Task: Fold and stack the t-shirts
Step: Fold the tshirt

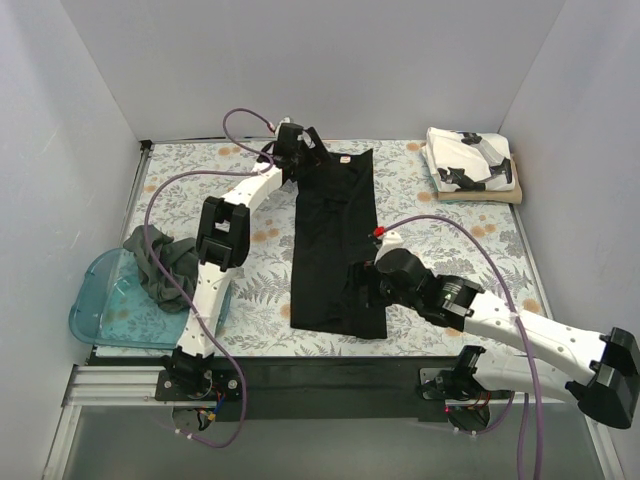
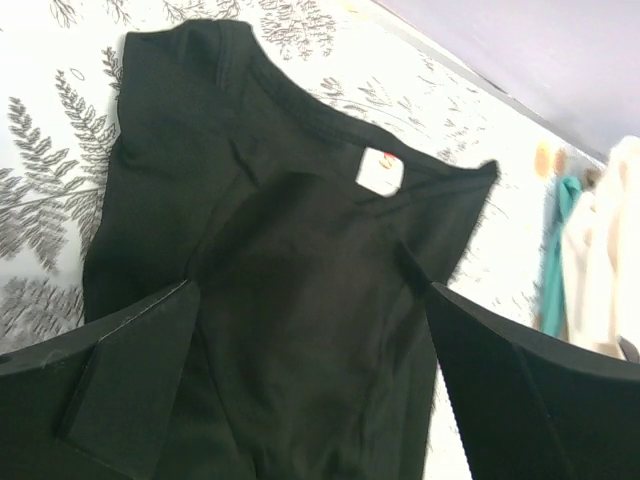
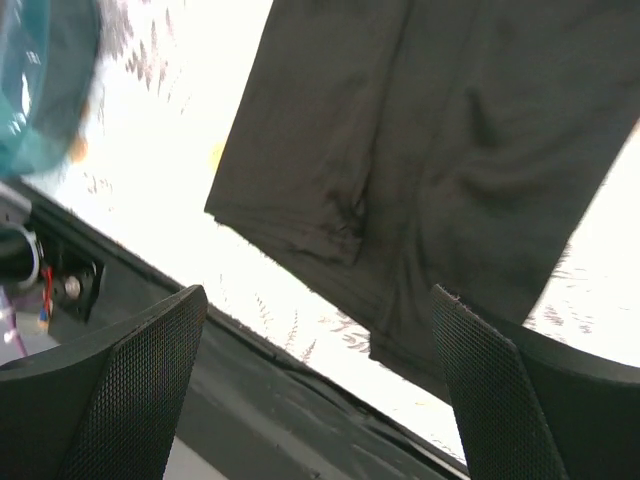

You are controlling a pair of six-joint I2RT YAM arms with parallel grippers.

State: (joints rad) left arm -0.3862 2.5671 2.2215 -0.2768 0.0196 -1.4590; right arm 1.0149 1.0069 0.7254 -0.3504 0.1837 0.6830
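The black t-shirt [image 1: 335, 240] is soft and floppy. Both spread wide, the left claw [image 2: 310, 290] hangs over its collar [image 2: 300, 105], the right claw [image 3: 320, 290] over its hem [image 3: 330, 250]. Those corners are probably best to pinch.

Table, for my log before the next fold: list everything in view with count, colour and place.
black t-shirt: one, black, spread lengthwise mid-table, collar at the far end.
grey-green t-shirt: one, dark grey-green, crumpled at the left edge, over the tub's rim.
white t-shirt: one, white with black print, folded, far right corner.
tan t-shirt: one, tan, folded under the white one.
tub: one, translucent blue, near left corner.
table: one, leaf-print cover.
left claw: one, black, open over the collar.
right claw: one, black, open over the hem.
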